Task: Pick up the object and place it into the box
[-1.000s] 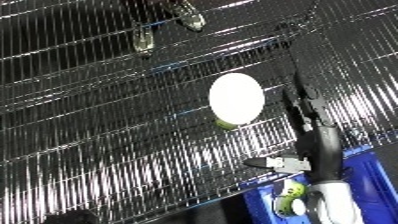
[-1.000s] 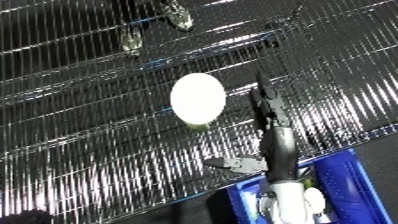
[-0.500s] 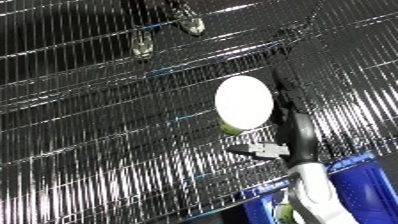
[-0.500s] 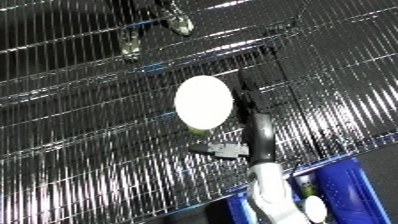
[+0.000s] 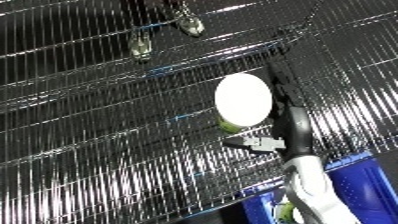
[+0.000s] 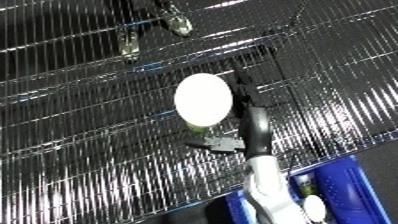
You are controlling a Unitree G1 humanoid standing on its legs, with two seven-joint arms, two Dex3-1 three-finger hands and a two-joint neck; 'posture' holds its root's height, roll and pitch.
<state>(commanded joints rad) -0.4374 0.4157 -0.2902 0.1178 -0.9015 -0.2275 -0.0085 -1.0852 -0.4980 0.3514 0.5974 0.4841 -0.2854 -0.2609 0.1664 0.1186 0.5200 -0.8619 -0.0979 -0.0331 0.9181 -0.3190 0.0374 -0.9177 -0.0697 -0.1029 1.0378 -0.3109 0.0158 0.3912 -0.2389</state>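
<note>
We reach right hand (image 5: 289, 117) along right side of white-lidded object (image 5: 242, 100), fingers straight, thumb spread near, nothing held; blue bin (image 6: 342, 187) waits near right.

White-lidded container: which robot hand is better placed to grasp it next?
The right. The right robot hand reaches up along the right side of the white-lidded container, fingers straight, thumb below it. The left robot hand is not in view.

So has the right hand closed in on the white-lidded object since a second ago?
Yes. The right hand has moved up alongside the white-lidded object, away from the blue bin, with its fingers straight.
</note>
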